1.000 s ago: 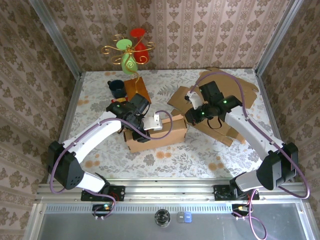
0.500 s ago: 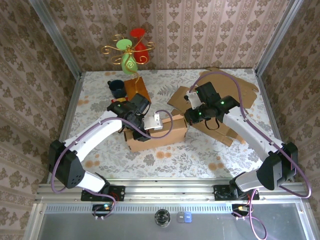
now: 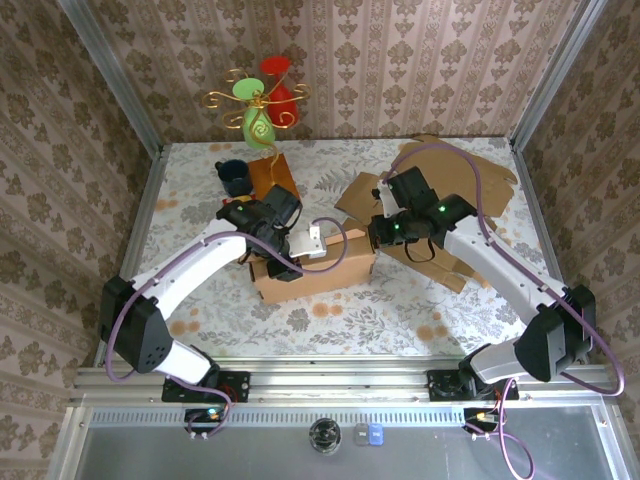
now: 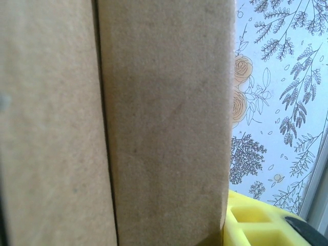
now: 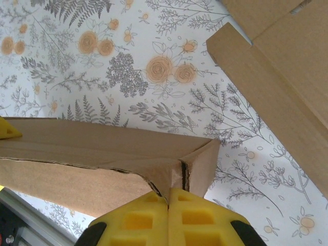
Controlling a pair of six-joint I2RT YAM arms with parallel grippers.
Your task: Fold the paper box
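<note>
The brown paper box (image 3: 325, 268) lies lengthwise in the middle of the floral table. My left gripper (image 3: 285, 260) is at its left end. In the left wrist view a cardboard panel (image 4: 164, 123) of the box takes up the space between the jaws. One yellow pad (image 4: 256, 220) presses its right edge and the other pad is hidden behind it. My right gripper (image 3: 377, 236) is at the box's right end with its yellow pads shut together (image 5: 168, 190). Their tips touch the folded corner flap (image 5: 197, 161), which has a torn edge.
Flat cardboard sheets (image 3: 455, 190) lie at the back right, under and behind the right arm, and appear as a panel (image 5: 277, 66) in the right wrist view. A small brown box (image 3: 273, 177), a dark cup (image 3: 234, 177) and a colourful ornament (image 3: 262, 100) stand at the back left.
My right gripper has turned in place, up against the box's right end. The left jaws have narrowed onto the cardboard. The box has stayed in place.
</note>
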